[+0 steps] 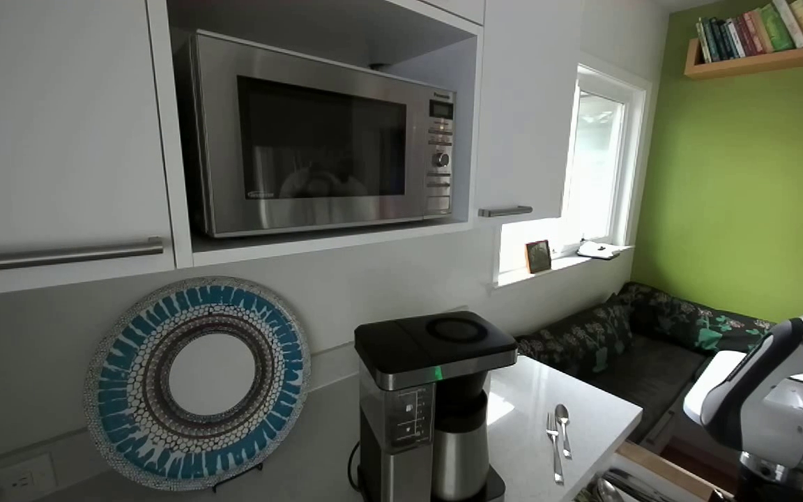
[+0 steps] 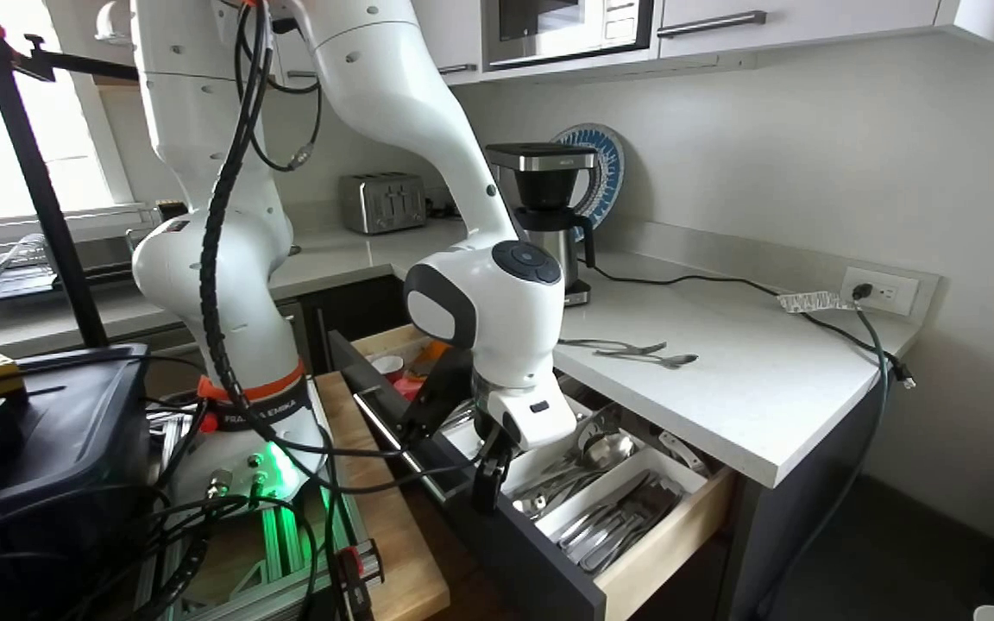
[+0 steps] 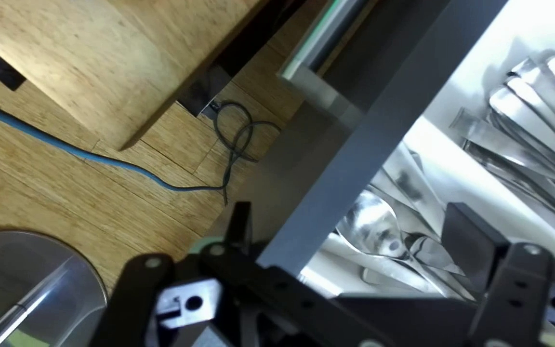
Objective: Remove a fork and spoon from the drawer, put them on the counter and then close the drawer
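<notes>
The fork [image 1: 556, 450] and spoon [image 1: 564, 429] lie side by side near the counter's [image 2: 739, 388] front edge. The claw [image 3: 353, 219] gapes wide beyond that edge, holding nothing, the open drawer's [image 2: 678, 543] front panel [image 3: 354, 164] between its fingers [image 3: 472, 243] in the wrist view; closing probably means pushing counterward.

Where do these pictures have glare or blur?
In both exterior views, window glass is washed out; in an exterior view, a bright patch glares on the counter; in the wrist view, the drawer handle looks blurred, and the white cutlery tray nearly burns out top right.
</notes>
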